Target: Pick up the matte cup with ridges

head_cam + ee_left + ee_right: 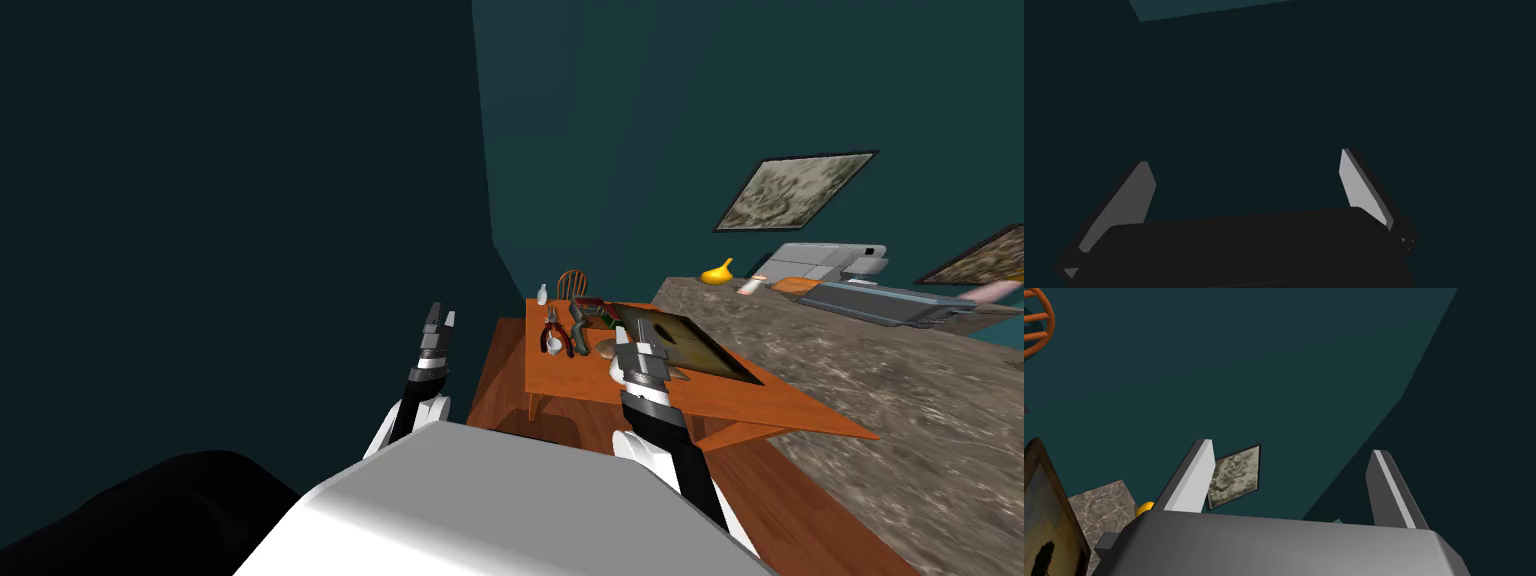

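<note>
I am holding my right tool (628,345) over the orange surface (580,382), its 2 fingers standing apart and gripping nothing. My left tool (440,320) is hanging off to the side, fingers also apart. The small white cup (553,343) is sitting on the surface against red-handled pliers (564,349), beyond my right tool.
</note>
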{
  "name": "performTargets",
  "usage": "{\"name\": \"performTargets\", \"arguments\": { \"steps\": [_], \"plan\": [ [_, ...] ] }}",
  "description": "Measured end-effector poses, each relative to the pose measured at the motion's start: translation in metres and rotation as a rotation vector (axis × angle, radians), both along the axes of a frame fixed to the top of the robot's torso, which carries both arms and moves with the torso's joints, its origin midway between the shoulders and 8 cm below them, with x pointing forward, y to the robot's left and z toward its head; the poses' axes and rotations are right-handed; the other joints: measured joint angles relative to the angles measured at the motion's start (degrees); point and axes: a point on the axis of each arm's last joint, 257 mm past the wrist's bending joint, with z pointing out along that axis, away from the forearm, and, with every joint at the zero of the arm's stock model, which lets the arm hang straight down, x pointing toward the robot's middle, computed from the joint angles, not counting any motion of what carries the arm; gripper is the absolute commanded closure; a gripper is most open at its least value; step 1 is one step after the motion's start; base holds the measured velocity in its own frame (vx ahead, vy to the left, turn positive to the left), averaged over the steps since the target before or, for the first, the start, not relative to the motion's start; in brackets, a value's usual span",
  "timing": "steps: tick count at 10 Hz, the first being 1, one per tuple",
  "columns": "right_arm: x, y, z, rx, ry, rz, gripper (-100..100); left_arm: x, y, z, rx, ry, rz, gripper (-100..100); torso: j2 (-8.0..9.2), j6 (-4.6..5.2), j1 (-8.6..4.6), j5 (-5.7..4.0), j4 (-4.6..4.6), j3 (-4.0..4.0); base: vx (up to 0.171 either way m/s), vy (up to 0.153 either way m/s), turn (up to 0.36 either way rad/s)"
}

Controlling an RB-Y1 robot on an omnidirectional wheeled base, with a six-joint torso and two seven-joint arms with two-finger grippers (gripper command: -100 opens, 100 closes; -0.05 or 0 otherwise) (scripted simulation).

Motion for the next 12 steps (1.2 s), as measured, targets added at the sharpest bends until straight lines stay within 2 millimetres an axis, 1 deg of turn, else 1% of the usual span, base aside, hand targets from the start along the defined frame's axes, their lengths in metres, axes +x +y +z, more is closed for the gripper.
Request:
{"name": "performTargets", "arguments": {
  "steps": [1,3,6,8,9,11,12],
  "plan": [
    [0.000,-0.002,-0.008,-0.026,0.028,-0.001,-100,0.000,0.000,0.000,0.000,0.000,0.000,0,0.05,0.01,-0.08,-0.02,0.00,0.02,-0.026,-0.038,0.172],
    [-0.005,-0.006,-0.034,-0.084,0.103,-0.011,-100,0.000,0.000,0.000,0.000,0.000,0.000,0,0.13,-0.02,-0.21,-0.04,0.03,0.07,-0.031,-0.052,0.302],
    [-0.012,-0.016,-0.087,-0.180,0.249,-0.038,-100,0.000,0.000,0.000,0.000,0.000,0.000,0,0.15,-0.02,-0.27,-0.06,0.03,0.09,-0.042,-0.055,0.361],
    [-0.027,-0.031,-0.129,-0.250,0.368,-0.061,-100,0.000,0.000,0.000,0.000,0.000,0.000,0,0.21,-0.03,-0.26,-0.05,0.05,0.12,-0.053,-0.053,0.473],
    [-0.030,-0.038,-0.149,-0.287,0.429,-0.073,-100,0.000,0.000,0.000,0.000,0.000,0.000,0,0.16,-0.04,-0.29,-0.06,0.04,0.10,-0.022,-0.043,0.115],
    [-0.049,-0.045,-0.177,-0.329,0.517,-0.088,-100,0.000,0.000,0.000,0.000,0.000,0.000,0,0.06,-0.02,-0.17,-0.04,0.02,0.04,-0.021,-0.021,0.232],
    [-0.055,-0.047,-0.188,-0.344,0.548,-0.092,-100,0.000,0.000,0.000,0.000,0.000,0.000,0,0.02,0.03,-0.15,-0.04,0.01,0.02,-0.023,-0.013,0.332]
  ]
}}
